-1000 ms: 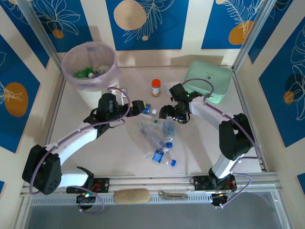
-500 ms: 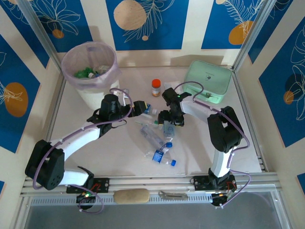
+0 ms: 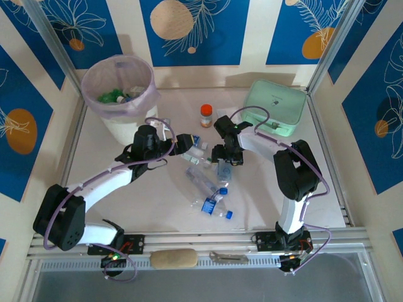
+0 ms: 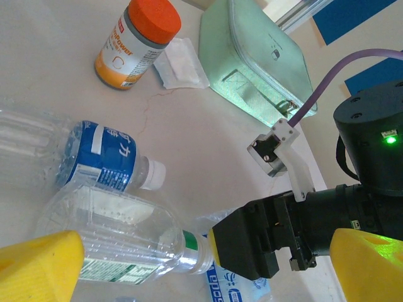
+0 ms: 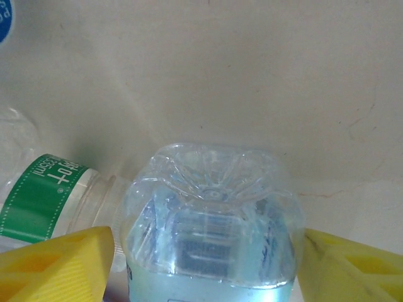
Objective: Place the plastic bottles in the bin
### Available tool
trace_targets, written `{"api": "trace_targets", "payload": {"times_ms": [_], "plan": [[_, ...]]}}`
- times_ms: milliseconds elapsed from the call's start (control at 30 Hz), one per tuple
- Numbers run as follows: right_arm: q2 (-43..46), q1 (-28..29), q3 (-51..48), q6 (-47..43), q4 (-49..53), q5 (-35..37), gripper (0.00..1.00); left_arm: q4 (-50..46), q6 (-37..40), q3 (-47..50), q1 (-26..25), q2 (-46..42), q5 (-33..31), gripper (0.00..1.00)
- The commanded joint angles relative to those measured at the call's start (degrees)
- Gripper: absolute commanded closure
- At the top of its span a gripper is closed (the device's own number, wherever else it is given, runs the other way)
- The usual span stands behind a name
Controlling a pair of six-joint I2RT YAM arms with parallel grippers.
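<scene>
Since a second ago the right gripper (image 5: 204, 242) has turned a little and flanks a clear bottle (image 5: 208, 201); grip unclear. The left gripper (image 4: 208, 245), spread wide, hangs over the bottles (image 3: 203, 184). The bin (image 3: 146, 100) is at their 10 o'clock.

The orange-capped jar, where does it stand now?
In the top view the jar stands upright at the far middle of the table, between the bin on the left and the mint container on the right.
</scene>
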State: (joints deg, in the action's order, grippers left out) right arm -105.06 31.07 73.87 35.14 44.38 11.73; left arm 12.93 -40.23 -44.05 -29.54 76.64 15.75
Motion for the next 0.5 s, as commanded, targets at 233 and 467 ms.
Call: {"api": "trace_targets", "payload": {"times_ms": [233,467], "plan": [[2.39,-0.04,-1.44,0.99,1.59,2.04,0.35,1.66,-0.38,1.15,-0.61,-1.13,-0.91,0.0],[2.24,-0.18,-1.7,1.08,1.28,1.83,0.42,1.92,-0.47,1.16,-0.68,-1.06,-0.89,0.0]]}}
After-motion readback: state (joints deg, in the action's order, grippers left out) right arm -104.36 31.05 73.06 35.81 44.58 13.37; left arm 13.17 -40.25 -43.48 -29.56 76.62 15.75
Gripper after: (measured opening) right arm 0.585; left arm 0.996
